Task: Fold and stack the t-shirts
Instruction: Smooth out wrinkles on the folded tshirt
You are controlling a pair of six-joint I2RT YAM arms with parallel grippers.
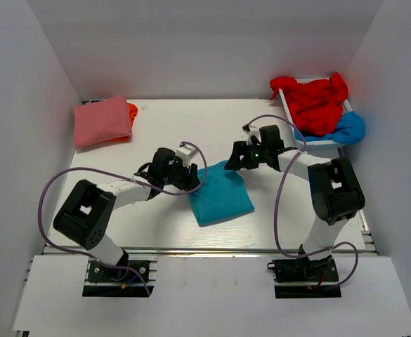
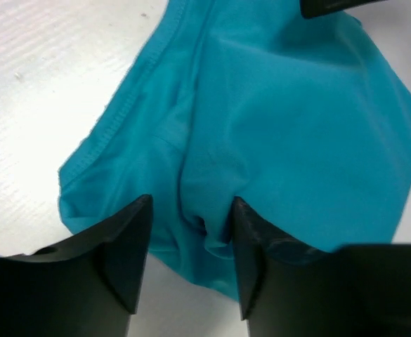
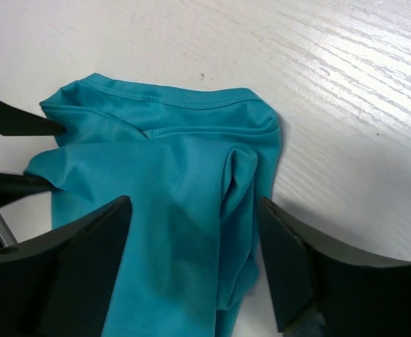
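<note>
Left gripper (image 2: 191,205) and right gripper (image 3: 194,207), jaws apart, astride teal t-shirt (image 1: 223,200).

Twin blk/white arms.
L arm (image 1: 93,210), R arm (image 1: 335,189): blk joints, white links, purple cables (image 1: 79,169), blk wedge tool fingers (image 2: 117,267).

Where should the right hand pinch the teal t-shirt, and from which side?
Pinch the raised wrinkle near the hemmed corner of the teal soft cloth t-shirt, right hand coming in at a slant from the right. The shirt lies flat on the white table, so that ridge is probably the easiest part to close on, and it sits between the open jaws.
</note>
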